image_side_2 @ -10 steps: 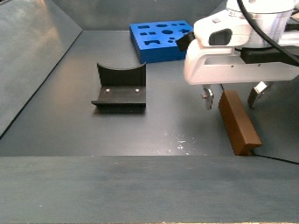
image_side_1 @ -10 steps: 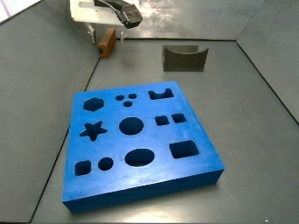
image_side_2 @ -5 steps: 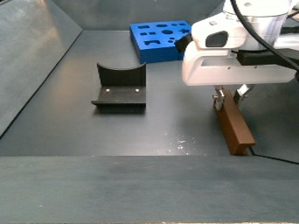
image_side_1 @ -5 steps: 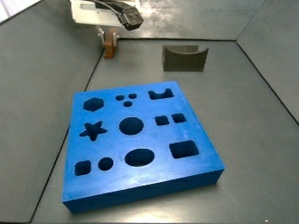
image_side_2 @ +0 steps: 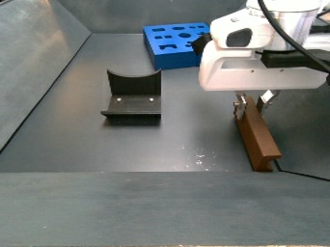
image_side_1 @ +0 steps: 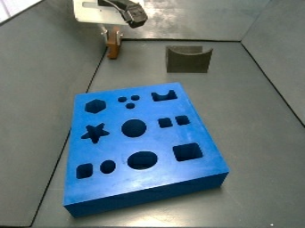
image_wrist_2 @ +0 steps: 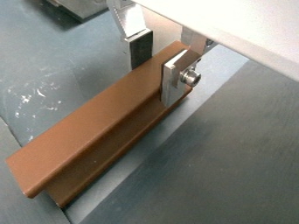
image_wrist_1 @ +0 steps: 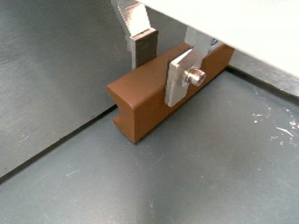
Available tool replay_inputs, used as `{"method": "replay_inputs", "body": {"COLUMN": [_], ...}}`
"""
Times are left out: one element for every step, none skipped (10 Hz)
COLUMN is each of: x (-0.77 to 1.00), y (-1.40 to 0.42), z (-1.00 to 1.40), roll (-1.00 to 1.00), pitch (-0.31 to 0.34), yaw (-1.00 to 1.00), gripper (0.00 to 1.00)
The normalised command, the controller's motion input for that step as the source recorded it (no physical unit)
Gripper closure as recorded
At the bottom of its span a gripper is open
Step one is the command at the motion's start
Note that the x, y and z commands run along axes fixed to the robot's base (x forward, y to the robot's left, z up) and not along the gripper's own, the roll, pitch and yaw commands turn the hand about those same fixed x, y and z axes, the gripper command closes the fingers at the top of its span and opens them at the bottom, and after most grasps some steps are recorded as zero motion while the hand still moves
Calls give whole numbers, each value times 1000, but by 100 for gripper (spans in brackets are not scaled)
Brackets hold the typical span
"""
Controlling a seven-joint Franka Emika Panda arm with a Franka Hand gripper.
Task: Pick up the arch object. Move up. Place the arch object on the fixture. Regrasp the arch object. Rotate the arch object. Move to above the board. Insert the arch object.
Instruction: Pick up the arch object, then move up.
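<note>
In a wrist view the gripper [image_wrist_1: 163, 59] straddles one end of the arch object [image_wrist_1: 146, 101], a silver finger [image_wrist_1: 181, 74] lying against one side face and its partner against the opposite face, so the jaws look closed on the block or very nearly so; whether they bear on it with force cannot be told. The block's underside seems to sit on the grey floor, so I judge the pick-up is at the grasp itself, with no lift yet. In a wrist view along the bar, the arch object [image_wrist_2: 100, 144] stretches away from the gripper [image_wrist_2: 158, 57], held near one end only, so most of its length overhangs freely. In a side view the gripper [image_side_1: 113, 37] and the arch object [image_side_1: 113, 43] are in the far corner, close to the side wall, while the fixture [image_side_1: 188, 59] stands apart by the back wall and the board [image_side_1: 143, 142] lies well apart in the foreground, all its holes empty. In a side view the arch object [image_side_2: 256, 135] lies flat beneath the gripper [image_side_2: 253, 104]; the fixture [image_side_2: 130, 97] sits across open floor and the board [image_side_2: 178, 43] is beyond. Lifting, placing, regrasping, rotating and inserting all remain. The way up looks clear; the nearby wall leaves little sideways margin for the long bar.
</note>
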Motion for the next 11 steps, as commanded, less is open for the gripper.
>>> {"method": "replay_inputs", "body": {"x": [0,0,0,0,0,0,0,10,-14,-22,-21], "y": [0,0,0,0,0,0,0,-50,-43,-27,-10], "z": [0,0,0,0,0,0,833,831,749,647,535], "roll": [0,0,0,0,0,0,0,-5,4,23,44], "pitch": [0,0,0,0,0,0,0,-1,21,31,42], "yaw": [0,0,0,0,0,0,0,25,21,15,7], "gripper": [100,100,100,100,100,100,100,100,100,100,100]}}
